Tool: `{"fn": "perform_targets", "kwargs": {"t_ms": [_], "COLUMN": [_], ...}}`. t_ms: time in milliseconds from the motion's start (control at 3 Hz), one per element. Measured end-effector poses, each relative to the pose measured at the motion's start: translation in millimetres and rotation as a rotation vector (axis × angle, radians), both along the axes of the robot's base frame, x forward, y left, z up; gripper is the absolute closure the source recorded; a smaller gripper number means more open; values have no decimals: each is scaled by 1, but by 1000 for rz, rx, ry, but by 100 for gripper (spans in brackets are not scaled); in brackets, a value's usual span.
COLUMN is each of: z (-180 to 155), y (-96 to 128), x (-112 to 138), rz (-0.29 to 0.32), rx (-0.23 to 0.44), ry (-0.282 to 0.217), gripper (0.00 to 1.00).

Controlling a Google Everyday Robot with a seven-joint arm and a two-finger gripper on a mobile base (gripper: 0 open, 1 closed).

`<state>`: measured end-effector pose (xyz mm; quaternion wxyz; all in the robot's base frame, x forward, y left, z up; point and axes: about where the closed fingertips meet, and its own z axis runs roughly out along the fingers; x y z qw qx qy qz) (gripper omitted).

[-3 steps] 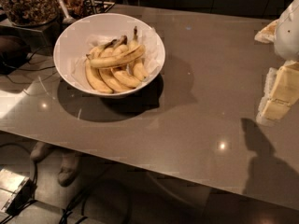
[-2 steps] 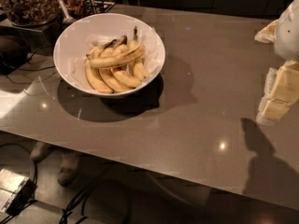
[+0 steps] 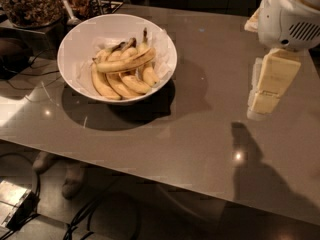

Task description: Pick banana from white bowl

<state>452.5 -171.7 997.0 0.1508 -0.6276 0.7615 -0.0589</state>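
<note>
The white bowl (image 3: 75, 44) stands on the grey table at the upper left. In it lies a bunch of short curved bananas (image 3: 120, 81). The single loose banana (image 3: 126, 62) lies across the top of the bunch, nearly straight, its dark stem tip to the left. My gripper (image 3: 265, 101) hangs at the right of the view, above the table and well to the right of the bowl, cream-coloured fingers pointing down. It holds nothing that shows.
A dark container of brown nuts (image 3: 30, 4) stands behind the bowl at the top left, with utensils (image 3: 67, 9) next to it. The table's front edge (image 3: 150, 181) runs across the lower view; cables and a box (image 3: 15, 204) lie on the floor below.
My gripper and arm have moved left and further into view, with the white wrist housing now showing above. The bowl and bananas have not moved.
</note>
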Motion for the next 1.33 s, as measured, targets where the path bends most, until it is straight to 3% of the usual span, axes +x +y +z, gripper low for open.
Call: {"fn": "perform_targets", "kwargs": {"t_ms": [667,1000,1333], "z": [2,6,13], "y": [71,76,99], "x": [29,35,67], "rz": [179,182,233], "rx": [-62,-52,-71], "ry": [57,23,-23], "gripper": [0,0,0]}}
